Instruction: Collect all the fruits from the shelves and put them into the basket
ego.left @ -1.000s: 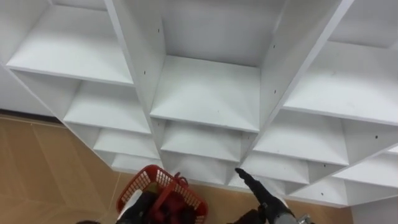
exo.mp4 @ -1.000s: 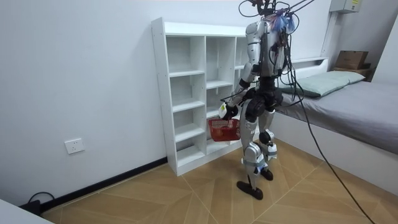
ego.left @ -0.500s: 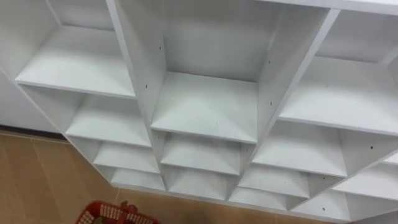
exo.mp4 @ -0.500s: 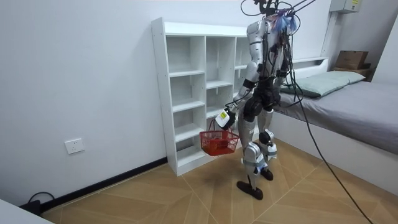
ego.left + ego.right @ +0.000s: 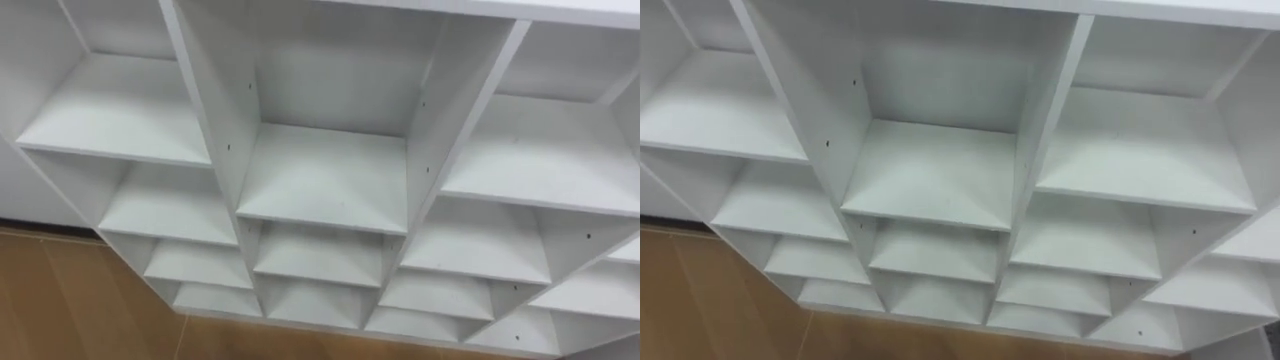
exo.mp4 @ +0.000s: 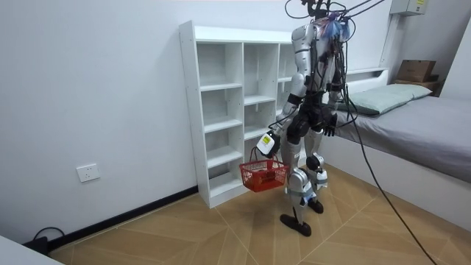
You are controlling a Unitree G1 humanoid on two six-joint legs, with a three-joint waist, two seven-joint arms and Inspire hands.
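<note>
Standing close in front of the white closet (image 6: 190, 118), the robot faces its shelves with the bed (image 6: 419, 125) just behind it, near the room view's right. Its left arm hangs down on the side toward the room view's left, and the left hand (image 6: 266, 143) is closed round the handle of a red basket (image 6: 263, 175). The basket hangs free below that hand, off the wooden floor (image 6: 221, 228), level with the closet's lower shelves and just beside the robot's leg. From where I stand I cannot make out what lies in the basket. The right hand (image 6: 329, 130) hangs by the hip on the bed side; its fingers are open.

From the robot's head, the look is down into the closet's open compartments. A flat middle shelf (image 5: 322, 178) sits between two upright dividers (image 5: 215, 110), with more shelves stepping down below it toward the floor. Similar compartments lie to either side, all white boards with small peg holes along the dividers. A strip of the wooden floor shows at the closet's foot, by the lower left corner.

On the bed lies a pale green pillow (image 6: 390, 96) near the headboard. A wall socket (image 6: 87, 173) sits low on the white wall, well apart from the closet.
</note>
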